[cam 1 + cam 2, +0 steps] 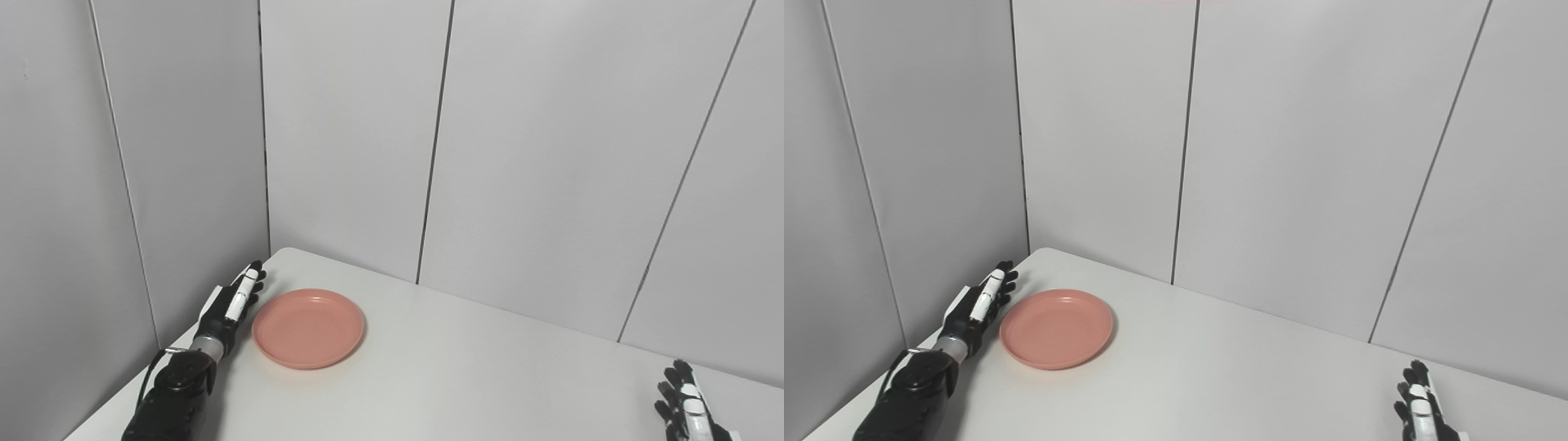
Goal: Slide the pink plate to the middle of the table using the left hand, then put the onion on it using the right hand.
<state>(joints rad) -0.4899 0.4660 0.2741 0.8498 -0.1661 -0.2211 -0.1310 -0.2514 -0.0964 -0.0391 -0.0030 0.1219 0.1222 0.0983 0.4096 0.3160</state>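
The pink plate (308, 327) lies empty on the white table (441, 380), near its far left corner. My left hand (236, 300) stands on edge just left of the plate's rim, fingers stretched out and open, holding nothing; whether it touches the rim I cannot tell. My right hand (689, 404) is at the bottom right corner of the picture, fingers spread and open, partly cut off by the frame edge. No onion shows in either view.
Grey wall panels (343, 122) close in the table at the back and along the left side, right behind my left hand. The table's rounded far corner (288, 251) lies just beyond the plate.
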